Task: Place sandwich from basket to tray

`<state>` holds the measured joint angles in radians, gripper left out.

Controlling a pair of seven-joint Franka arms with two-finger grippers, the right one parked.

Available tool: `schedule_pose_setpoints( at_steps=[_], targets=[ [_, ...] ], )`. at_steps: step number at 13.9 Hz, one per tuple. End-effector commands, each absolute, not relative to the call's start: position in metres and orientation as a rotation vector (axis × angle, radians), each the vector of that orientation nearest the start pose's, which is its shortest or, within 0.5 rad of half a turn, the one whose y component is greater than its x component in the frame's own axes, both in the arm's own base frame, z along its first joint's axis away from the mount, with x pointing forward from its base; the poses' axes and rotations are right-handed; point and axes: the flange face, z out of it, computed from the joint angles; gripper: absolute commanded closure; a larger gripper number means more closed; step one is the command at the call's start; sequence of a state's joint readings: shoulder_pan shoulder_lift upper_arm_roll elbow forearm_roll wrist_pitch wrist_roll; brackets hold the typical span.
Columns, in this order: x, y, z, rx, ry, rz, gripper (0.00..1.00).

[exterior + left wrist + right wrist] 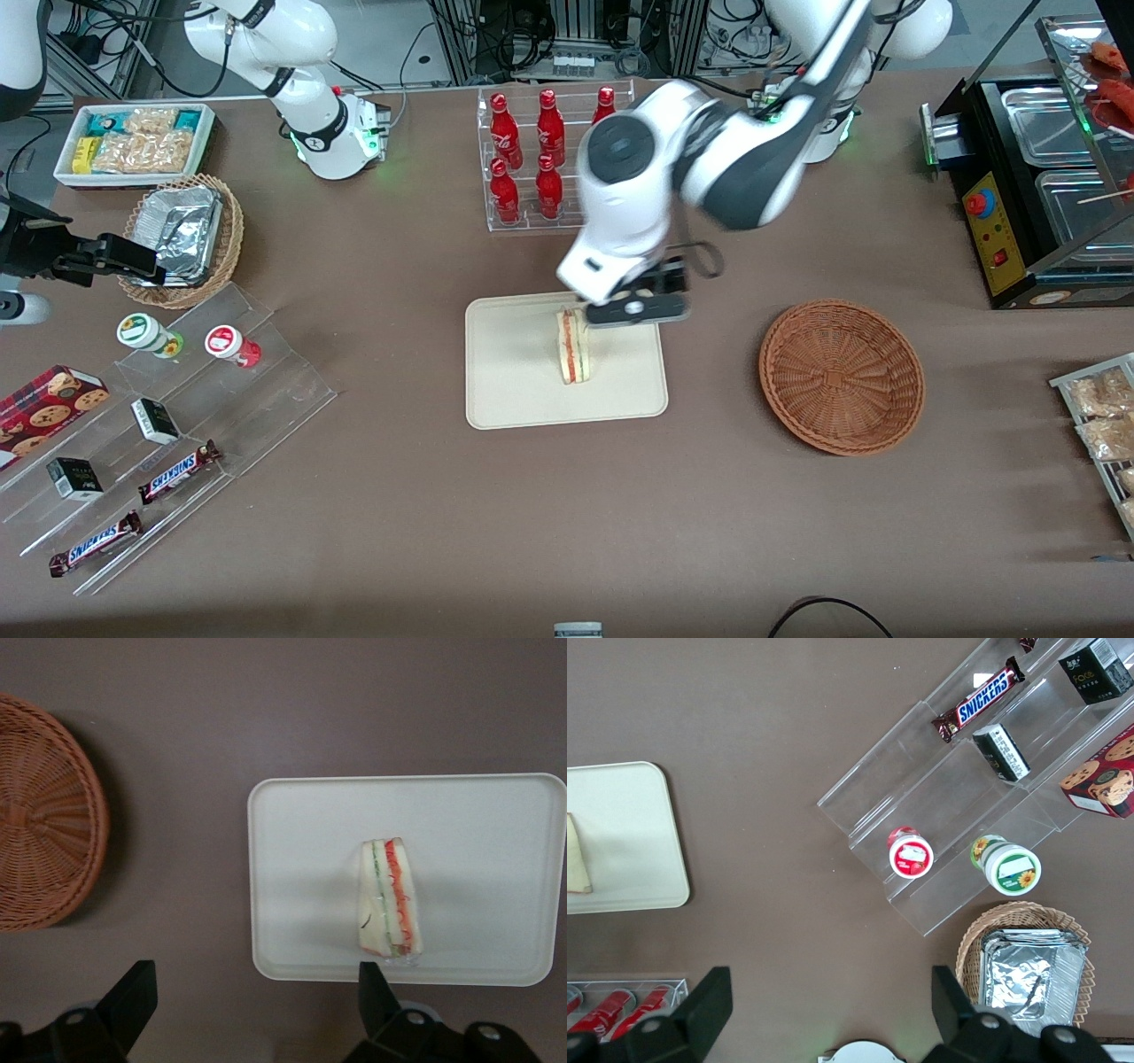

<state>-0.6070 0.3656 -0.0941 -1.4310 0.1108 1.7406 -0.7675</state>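
Observation:
The sandwich (574, 347) (390, 899) stands on edge in the cream tray (532, 390) (301, 859), its red and green layers facing up; nothing is touching it. My left gripper (633, 306) (255, 973) is open and empty, raised above the tray's rim that is farther from the front camera, high up and to the basket side of the sandwich's end. In the left wrist view one black fingertip (368, 974) appears by the sandwich's tip. The reddish-brown basket (842, 377) (44, 850) sits empty beside the tray, toward the working arm's end. The right wrist view catches the tray (629, 833) and a corner of the sandwich (576, 855).
A rack of red bottles (549, 151) stands farther from the front camera than the tray. Acrylic steps (177, 416) with snack bars and cups, a tan foil basket (186, 235) and a white snack bin (133, 142) lie toward the parked arm's end. A black food warmer (1036, 177) stands toward the working arm's end.

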Motion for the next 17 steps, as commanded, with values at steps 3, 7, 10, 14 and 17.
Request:
schedule_pose_setpoints(
  at_steps=[3, 7, 10, 14, 17],
  targets=[
    [0.520, -0.303, 0.539, -3.061, 0.001, 0.006, 0.00],
    [0.536, -0.217, 0.569, -3.062, 0.092, 0.064, 0.00],
    [0.545, -0.144, 0.587, -3.095, 0.149, 0.097, 0.00],
    [0.537, -0.073, 0.594, -3.099, 0.177, 0.105, 0.00],
    [0.534, -0.047, 0.598, -3.122, 0.170, 0.101, 0.00]
  ],
)
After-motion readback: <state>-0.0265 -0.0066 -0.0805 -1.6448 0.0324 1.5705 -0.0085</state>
